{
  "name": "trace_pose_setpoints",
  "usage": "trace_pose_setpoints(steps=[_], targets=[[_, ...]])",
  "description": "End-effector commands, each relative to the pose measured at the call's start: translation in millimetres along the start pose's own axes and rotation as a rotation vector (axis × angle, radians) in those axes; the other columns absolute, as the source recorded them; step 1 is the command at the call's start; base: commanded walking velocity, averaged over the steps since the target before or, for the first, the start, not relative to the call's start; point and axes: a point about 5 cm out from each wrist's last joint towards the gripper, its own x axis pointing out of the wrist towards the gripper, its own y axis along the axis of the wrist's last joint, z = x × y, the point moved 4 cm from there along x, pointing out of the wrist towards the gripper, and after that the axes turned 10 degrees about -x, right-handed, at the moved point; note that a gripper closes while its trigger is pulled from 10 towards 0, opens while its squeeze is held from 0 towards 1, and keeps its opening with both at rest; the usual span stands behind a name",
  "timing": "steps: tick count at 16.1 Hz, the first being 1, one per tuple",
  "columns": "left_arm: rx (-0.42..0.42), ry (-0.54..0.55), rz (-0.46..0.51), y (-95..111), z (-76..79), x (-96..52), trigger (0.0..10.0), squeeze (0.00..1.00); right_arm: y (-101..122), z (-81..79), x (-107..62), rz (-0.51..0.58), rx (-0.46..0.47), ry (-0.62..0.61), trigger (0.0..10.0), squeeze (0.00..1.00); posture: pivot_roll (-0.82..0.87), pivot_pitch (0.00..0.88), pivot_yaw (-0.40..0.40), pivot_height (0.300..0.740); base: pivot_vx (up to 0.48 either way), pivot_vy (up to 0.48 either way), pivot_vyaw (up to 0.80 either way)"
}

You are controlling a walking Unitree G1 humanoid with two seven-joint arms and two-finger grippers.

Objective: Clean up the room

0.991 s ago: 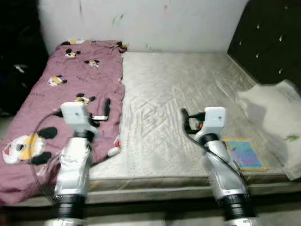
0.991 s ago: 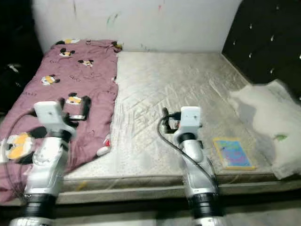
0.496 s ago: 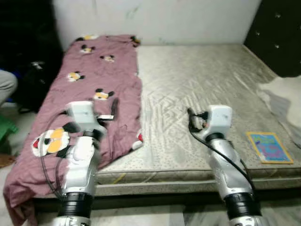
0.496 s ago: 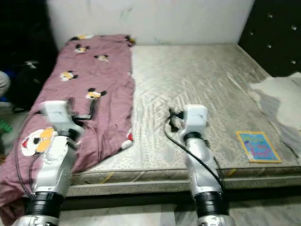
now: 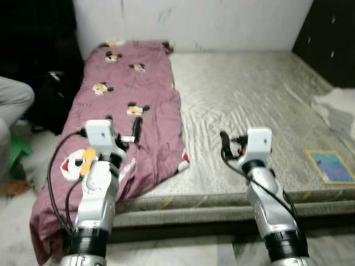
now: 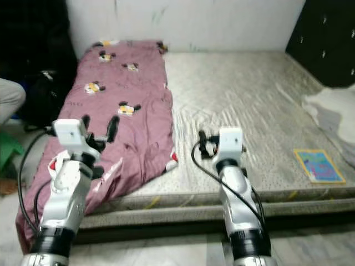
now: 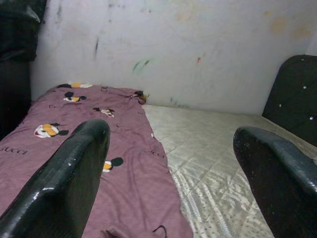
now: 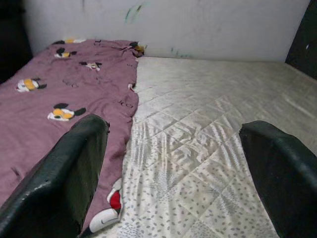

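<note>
A mauve blanket (image 5: 133,100) printed with cartoon mice covers the left strip of the bed and hangs over its front edge. The bare beige mattress (image 5: 249,94) takes up the rest. A colourful book (image 5: 331,165) lies flat near the front right corner. A white cloth (image 5: 339,108) is bunched at the right edge. My left gripper (image 5: 123,124) hovers open over the blanket's front part, empty. My right gripper (image 5: 226,145) hovers open over the mattress near its front edge, empty. In both wrist views the fingers (image 7: 74,168) (image 8: 69,173) stand wide apart.
A dark padded headboard (image 5: 333,39) rises at the right. A marked white wall (image 5: 194,22) runs behind the bed. At the left are a person's knee (image 5: 14,97), a black bag (image 5: 50,94) and something green (image 5: 16,152) on the pale floor (image 5: 22,221).
The camera has swung left, so the bed sits further right in the picture and the person's knee has come into view. Both arms have moved left with it, fingers still open.
</note>
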Motion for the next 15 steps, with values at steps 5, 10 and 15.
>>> trace_pose_setpoints(steps=[5,10,15], targets=[[0.007,-0.02,0.006,6.1,-5.9,-3.8,10.0,0.0,12.8,-12.4,3.4,0.042,0.002,0.033,10.0,0.0,-0.08,0.0,-0.021,0.74,0.186,0.0,0.0],[-0.004,-0.037,-0.001,3.9,-1.6,-3.0,10.0,0.0,14.1,-12.3,3.7,0.05,-0.006,0.034,10.0,0.0,-0.09,0.002,-0.021,0.74,0.389,0.0,-0.08],[-0.012,-0.027,-0.008,2.8,-2.3,-3.3,10.0,0.0,14.0,-11.8,3.8,0.049,-0.006,0.032,10.0,0.0,-0.09,0.003,-0.022,0.74,0.356,0.0,0.0]])
